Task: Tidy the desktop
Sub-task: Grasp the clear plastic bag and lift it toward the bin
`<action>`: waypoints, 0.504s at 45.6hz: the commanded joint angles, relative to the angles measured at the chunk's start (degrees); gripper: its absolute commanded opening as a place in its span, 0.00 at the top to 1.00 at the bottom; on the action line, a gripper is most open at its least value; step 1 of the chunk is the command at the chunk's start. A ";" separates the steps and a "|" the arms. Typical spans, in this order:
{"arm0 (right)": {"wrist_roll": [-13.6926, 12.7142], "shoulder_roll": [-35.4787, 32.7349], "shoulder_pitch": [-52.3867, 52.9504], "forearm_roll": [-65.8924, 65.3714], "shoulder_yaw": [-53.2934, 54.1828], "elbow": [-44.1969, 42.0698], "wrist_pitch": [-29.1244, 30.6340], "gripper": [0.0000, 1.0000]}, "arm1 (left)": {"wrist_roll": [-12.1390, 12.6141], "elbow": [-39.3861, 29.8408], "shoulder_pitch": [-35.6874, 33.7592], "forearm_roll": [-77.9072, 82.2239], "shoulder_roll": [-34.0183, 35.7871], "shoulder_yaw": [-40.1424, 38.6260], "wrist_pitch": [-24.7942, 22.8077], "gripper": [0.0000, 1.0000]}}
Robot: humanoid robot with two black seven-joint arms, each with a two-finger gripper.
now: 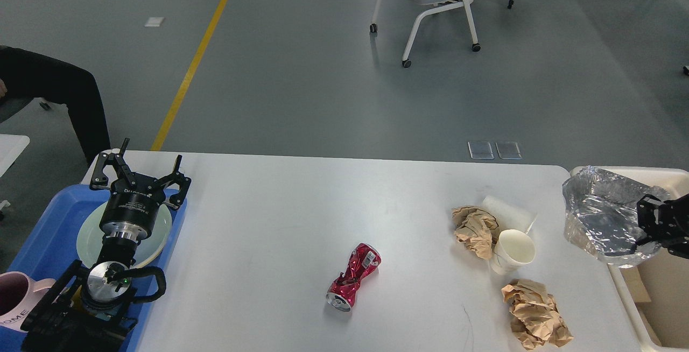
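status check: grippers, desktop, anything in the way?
Left gripper open over the blue tray. Right gripper shut on silver bag, above the bin. Desktop: crushed can, cups, paper wads left. Nothing blocking.

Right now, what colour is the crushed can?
Red, with a white barcode label, seen in the head view: crushed can on the desktop.
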 commanded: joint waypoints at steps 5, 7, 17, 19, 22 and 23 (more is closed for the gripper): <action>-2.10 -2.87 7.92 -0.01 -8.57 3.97 -0.20 1.00 | 0.00 0.00 0.06 0.00 -0.07 0.00 0.00 0.04; -2.10 -3.58 7.92 -0.01 -8.66 3.97 -0.20 1.00 | 0.00 0.00 -0.03 0.00 -0.07 0.00 0.00 0.04; -2.01 -6.83 7.83 -0.19 -8.48 3.71 -0.38 1.00 | 0.00 0.00 0.06 0.00 -0.07 0.00 0.00 0.04; -2.01 -7.01 7.57 -0.19 -8.48 2.74 -0.90 1.00 | 0.00 0.00 0.06 0.00 0.02 0.00 0.00 0.04; -1.93 -7.18 7.04 -0.19 -8.22 0.99 -1.69 1.00 | 0.00 0.00 -0.03 0.00 0.02 0.00 0.00 0.04; -1.84 -7.36 6.69 -0.10 -8.22 0.55 -2.04 1.00 | 0.00 0.00 -0.03 0.00 0.02 0.00 0.00 0.04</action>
